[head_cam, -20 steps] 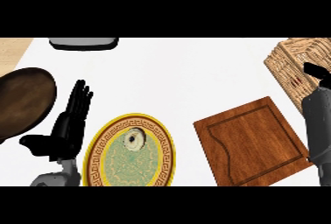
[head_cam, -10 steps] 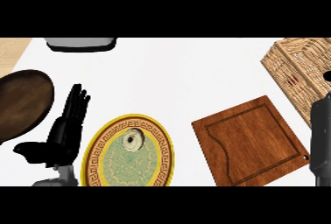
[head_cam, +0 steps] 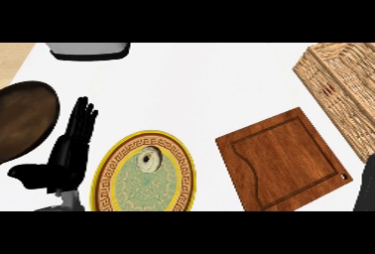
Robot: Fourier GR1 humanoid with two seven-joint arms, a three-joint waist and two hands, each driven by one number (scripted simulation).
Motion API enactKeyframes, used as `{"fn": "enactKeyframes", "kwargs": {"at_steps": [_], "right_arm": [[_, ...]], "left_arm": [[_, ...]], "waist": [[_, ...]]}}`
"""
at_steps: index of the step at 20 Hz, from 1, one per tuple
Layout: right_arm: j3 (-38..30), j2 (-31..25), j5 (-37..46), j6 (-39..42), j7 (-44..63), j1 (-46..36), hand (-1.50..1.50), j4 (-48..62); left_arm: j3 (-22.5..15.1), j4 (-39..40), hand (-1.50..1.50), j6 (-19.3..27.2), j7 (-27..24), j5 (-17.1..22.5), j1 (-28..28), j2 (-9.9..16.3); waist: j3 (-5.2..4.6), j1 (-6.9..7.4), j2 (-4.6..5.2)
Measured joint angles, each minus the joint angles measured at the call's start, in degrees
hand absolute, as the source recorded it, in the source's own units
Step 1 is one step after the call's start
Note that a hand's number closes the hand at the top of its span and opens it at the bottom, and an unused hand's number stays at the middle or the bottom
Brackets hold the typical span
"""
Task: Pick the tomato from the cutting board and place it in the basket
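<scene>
- Tomato [head_cam: 327,90]: only a small red patch, seen through the weave of the basket [head_cam: 344,94] at the counter's far right edge; too little shows to be sure
- left hand [head_cam: 70,149]: near left edge, fingers straight and close together, holding nothing, between brown bowl [head_cam: 22,124] and plate [head_cam: 143,176]
- right arm [head_cam: 365,191]: 1 dark sliver at the near right corner; its hand's state cannot be told
- cutting board [head_cam: 282,158]: just right of the plate, tilted

Pretty bright, even light all over, white counter [head_cam: 219,84] almost washed out. Shadows are faint, just a soft one under the grey thing [head_cam: 88,49] at 11 o'clock. No glare, edges slightly soft.
</scene>
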Motion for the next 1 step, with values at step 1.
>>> {"fn": "enactKeyframes", "kwargs": {"at_steps": [1], "right_arm": [[1.1, 0.6, -0.7, 1.5, -0.2, 1.2, -1.50, -3.4]], "left_arm": [[-0.4, 0.0, 0.00, 0.0, 0.0, -0.2, 0.0, -0.2]], "waist": [[0.01, 0.07, 0.03]]}}
